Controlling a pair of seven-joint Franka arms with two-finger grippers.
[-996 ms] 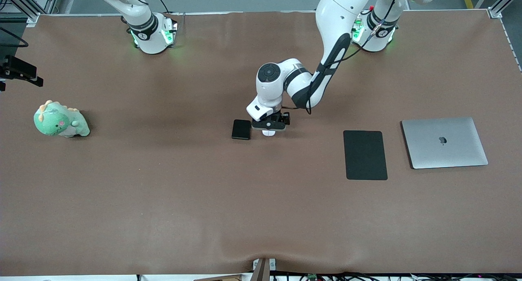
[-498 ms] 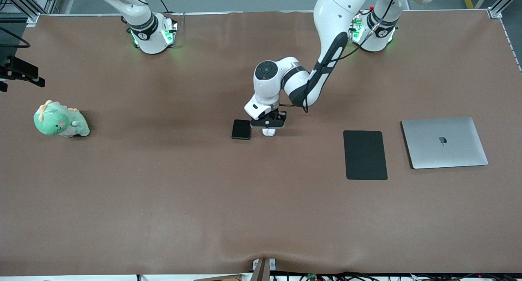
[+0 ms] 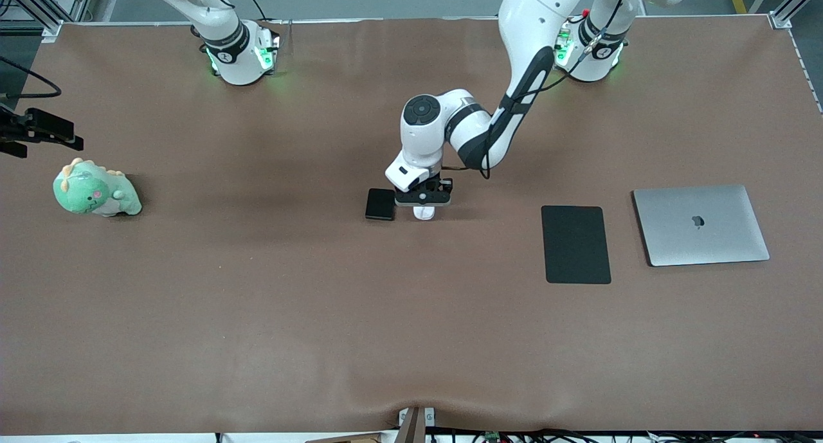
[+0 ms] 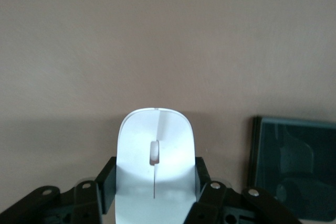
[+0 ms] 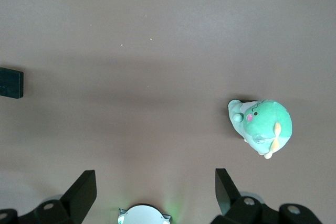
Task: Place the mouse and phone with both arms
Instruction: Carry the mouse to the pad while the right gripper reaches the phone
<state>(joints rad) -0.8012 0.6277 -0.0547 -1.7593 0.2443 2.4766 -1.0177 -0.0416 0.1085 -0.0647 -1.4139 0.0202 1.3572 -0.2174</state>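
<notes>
The white mouse [image 3: 423, 213] lies mid-table, beside the black phone [image 3: 380, 204], which is toward the right arm's end. My left gripper [image 3: 422, 200] is down over the mouse. In the left wrist view its fingers [image 4: 107, 182] press against both sides of the mouse [image 4: 156, 135], and the phone [image 4: 294, 166] lies just beside it. My right gripper [image 3: 45, 129] hangs high at the right arm's end of the table, above the plush toy, open and empty [image 5: 156, 190].
A matte black mouse pad [image 3: 575, 244] and a closed silver laptop [image 3: 699, 224] lie toward the left arm's end. A green plush dinosaur [image 3: 95, 189] sits at the right arm's end and shows in the right wrist view [image 5: 262, 124].
My left gripper's fingers have closed in on the mouse's sides. The right gripper has drifted slightly. The phone has not moved.
</notes>
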